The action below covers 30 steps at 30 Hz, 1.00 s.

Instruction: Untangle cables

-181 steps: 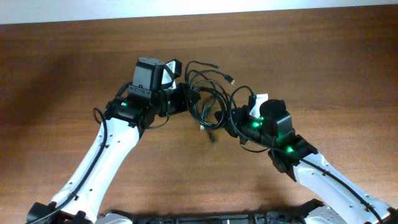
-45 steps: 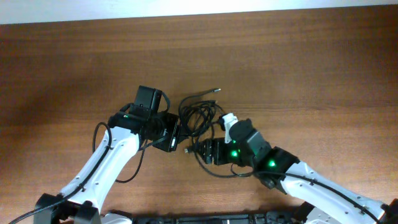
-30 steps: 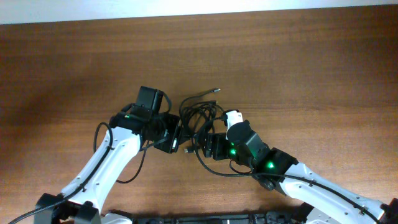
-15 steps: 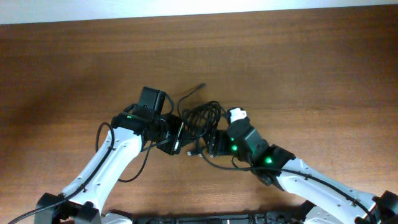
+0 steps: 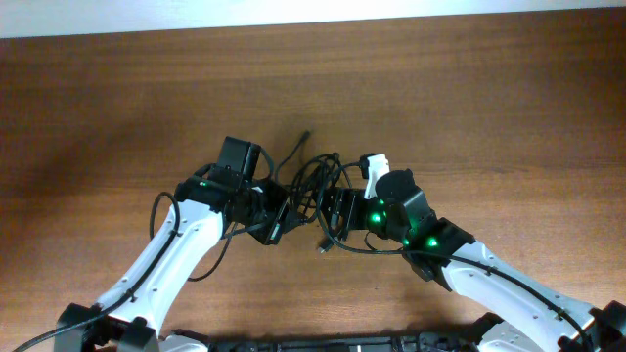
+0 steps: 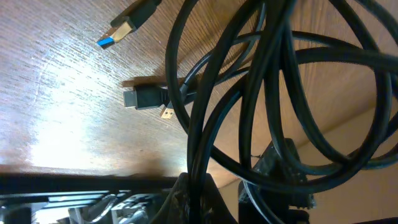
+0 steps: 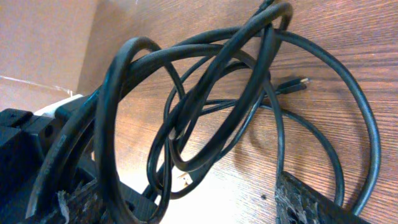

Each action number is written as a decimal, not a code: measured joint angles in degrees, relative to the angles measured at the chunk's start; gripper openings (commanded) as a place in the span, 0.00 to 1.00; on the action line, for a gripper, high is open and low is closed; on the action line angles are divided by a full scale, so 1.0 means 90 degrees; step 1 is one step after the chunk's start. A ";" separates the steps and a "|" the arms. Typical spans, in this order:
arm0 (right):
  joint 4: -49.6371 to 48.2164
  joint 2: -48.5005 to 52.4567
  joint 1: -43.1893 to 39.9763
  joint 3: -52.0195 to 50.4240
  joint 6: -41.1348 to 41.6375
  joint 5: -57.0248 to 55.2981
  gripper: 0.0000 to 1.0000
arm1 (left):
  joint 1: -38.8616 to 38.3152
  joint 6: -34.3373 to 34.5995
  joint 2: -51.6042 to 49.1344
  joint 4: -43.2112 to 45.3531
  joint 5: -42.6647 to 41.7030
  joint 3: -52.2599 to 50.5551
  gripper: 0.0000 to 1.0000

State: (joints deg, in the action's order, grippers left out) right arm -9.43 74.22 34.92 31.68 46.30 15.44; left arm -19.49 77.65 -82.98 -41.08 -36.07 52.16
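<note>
The cables (image 5: 315, 183), thin, black and smooth, lie as one tangled bundle of round loops at the middle of the tabletop (image 5: 509, 108), between your two arms. Your left fingers (image 5: 278, 219) are closed tight on several strands of it. Your right fingers (image 5: 331, 209) stand wide apart, with loops passing between them, not clamped. A plug with blue tip (image 6: 118, 31) rests on the wood beside the bundle. The brown grained wood stretches wide to both sides, and its far edge (image 5: 313, 23) is well apart.
</note>
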 measured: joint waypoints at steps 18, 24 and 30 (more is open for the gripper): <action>0.1268 -0.0602 -0.1387 0.0039 -0.0027 0.0257 0.04 | 0.1700 -0.4289 0.0690 0.0969 -0.0916 0.0002 0.00; 0.2399 -0.1676 -0.2861 0.0024 -0.0605 0.0670 0.04 | 0.3577 -0.4826 0.1562 0.0996 -0.0896 0.0090 0.00; 0.3007 -0.2511 -0.4284 0.0024 -0.0838 0.0656 0.06 | 0.5000 -0.5022 0.1824 0.1243 -0.0673 0.0112 0.00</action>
State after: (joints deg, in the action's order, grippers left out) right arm 17.63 51.62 -3.64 31.90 38.76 21.34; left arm 25.52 32.45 -66.57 -29.89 -42.13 53.17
